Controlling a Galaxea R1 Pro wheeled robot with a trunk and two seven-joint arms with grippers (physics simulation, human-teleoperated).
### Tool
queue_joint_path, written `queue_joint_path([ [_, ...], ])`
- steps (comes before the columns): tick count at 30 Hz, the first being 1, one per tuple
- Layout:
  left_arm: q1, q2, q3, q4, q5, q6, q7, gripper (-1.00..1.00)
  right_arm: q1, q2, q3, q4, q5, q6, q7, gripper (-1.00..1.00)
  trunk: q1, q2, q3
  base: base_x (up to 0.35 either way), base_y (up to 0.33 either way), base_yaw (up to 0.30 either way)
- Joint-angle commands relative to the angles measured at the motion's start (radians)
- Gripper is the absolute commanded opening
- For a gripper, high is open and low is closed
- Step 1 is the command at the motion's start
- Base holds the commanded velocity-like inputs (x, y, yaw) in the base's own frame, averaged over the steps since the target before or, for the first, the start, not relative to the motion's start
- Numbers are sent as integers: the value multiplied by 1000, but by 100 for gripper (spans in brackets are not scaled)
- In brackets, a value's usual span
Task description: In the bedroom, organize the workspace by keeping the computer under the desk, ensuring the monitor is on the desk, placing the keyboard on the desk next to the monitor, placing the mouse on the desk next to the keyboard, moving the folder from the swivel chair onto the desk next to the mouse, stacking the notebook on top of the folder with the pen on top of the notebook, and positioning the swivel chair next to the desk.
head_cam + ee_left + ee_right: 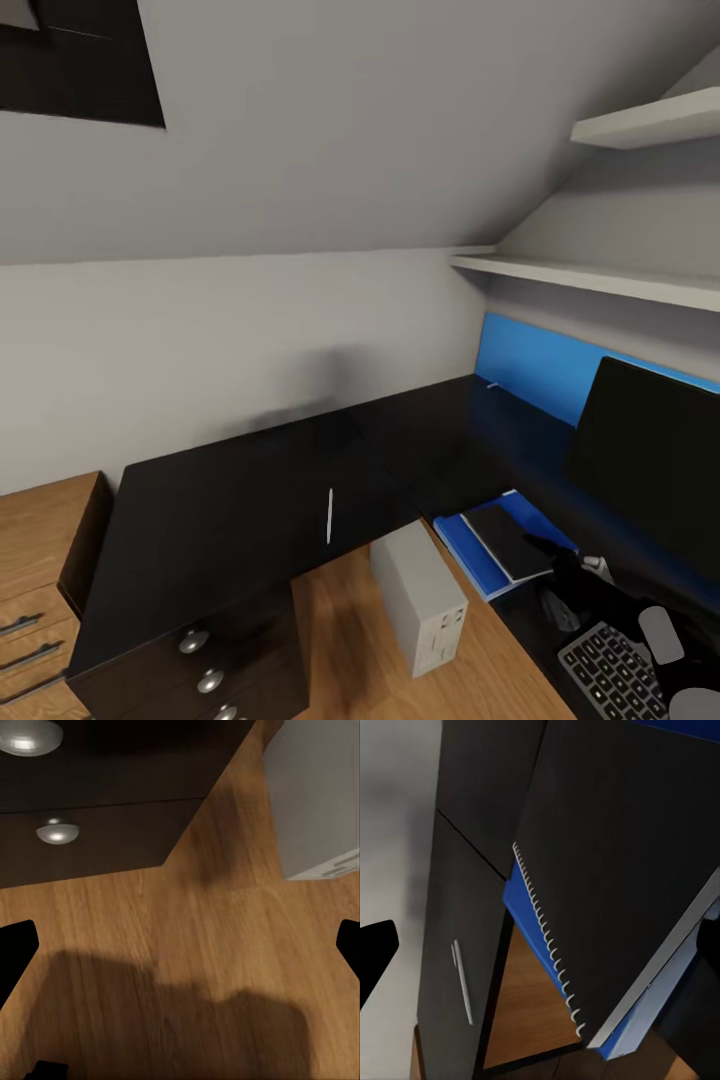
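The black desk runs in an L along the wall. On its near right part lies the blue folder with the dark grey notebook on top. The notebook's spiral edge shows up close. The whitish pen lies alone on the desk's middle, to the notebook's left. My right gripper hovers open just right of the notebook, empty. The monitor stands at the right, the keyboard before it. The grey computer stands on the floor under the desk. My left gripper is open over the floor. The swivel chair and mouse are out of view.
Black drawers with silver knobs sit under the desk's left end. A low wooden cabinet stands further left. White shelves and a sloped ceiling hang over the right side. A blue panel backs the desk.
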Motion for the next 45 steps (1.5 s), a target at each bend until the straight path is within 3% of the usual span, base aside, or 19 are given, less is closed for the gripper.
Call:
queue_joint_path([
  [1,0,0,-1,0,10,-1,-2,100,-1,0,-4,0,1,6,3,100,-4,6,2,0,0,0],
  [8,0,0,-1,0,10,-1,-2,100,-1,0,-4,0,2,6,2,100,-31,55,24,0,0,0],
  [29,0,0,3,0,10,-1,-3,100,-1,0,-4,0,2,6,0,100,-31,55,24,-4,0,0],
  [45,0,0,1,1,10,-1,-4,100,-1,1,-4,-3,-1,5,12,100,-31,55,24,-131,0,0],
])
